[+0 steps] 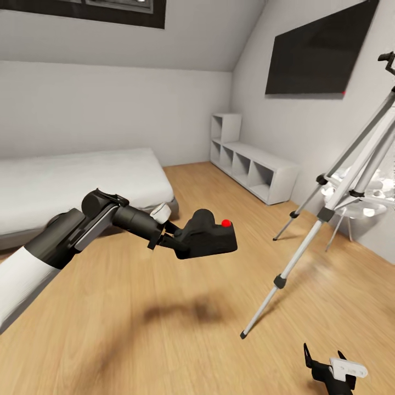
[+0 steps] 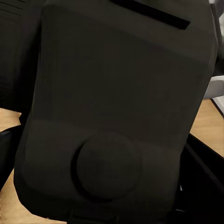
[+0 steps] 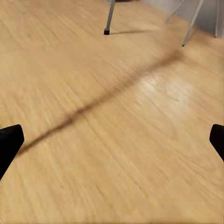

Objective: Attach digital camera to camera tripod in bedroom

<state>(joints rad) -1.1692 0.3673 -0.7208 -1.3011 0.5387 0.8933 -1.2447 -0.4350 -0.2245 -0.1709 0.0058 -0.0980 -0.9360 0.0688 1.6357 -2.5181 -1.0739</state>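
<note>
The black digital camera (image 1: 209, 237) with its red button (image 1: 225, 223) hangs in mid-air over the wood floor, held by my left gripper (image 1: 171, 237), which is shut on its rear end. Up close, the left wrist view looks onto the camera's dark body (image 2: 116, 116). The camera tripod (image 1: 329, 206) stands to the right, silver legs spread, one black foot (image 1: 243, 334) near me and its black head handle (image 1: 387, 56) at the frame's edge. My right gripper (image 1: 323, 356) is low at the bottom right, open and empty, its fingertips (image 3: 10, 142) apart above bare floor.
A grey-framed bed (image 1: 77, 186) lies to the left. White cube shelves (image 1: 249, 164) line the far right wall under a wall TV (image 1: 318, 52). A white petal-shaped lamp (image 1: 367, 200) stands behind the tripod. A tripod foot (image 3: 107, 31) shows in the right wrist view.
</note>
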